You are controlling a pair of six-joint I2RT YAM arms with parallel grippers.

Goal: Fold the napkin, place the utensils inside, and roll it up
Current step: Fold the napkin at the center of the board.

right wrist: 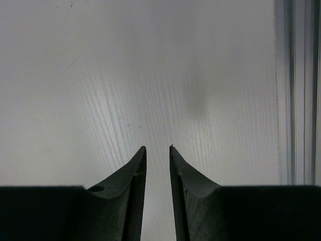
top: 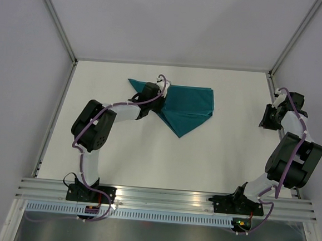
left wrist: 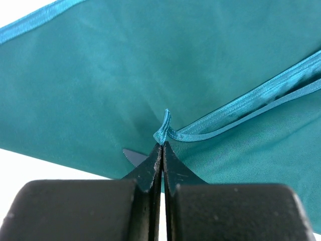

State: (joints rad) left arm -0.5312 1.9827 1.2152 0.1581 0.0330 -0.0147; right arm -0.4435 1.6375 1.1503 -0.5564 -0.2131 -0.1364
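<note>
teal hem (left wrist: 235,110) bunched into a small loop and clamped at the tips of the left gripper (left wrist: 163,145). fingers pressed flat together, no gap visible. the grip sits on a fold edge of the napkin (top: 193,103). in the left wrist view the cloth spreads above and to both sides of the tips. a small dark grey-blue tip (left wrist: 133,156) pokes out at the cloth edge just left of the fingers, cannot tell what it is.

from above: napkin lies folded at the far middle of the table (top: 202,157), roughly a rectangle with a point hanging toward the near side, and one corner sticking out left of the left wrist.

right gripper (right wrist: 157,148): fingers barely parted, narrow slot, nothing in it. it hangs over the white tabletop beside the aluminium rail (right wrist: 296,100) at the right edge, well apart from the napkin.
</note>
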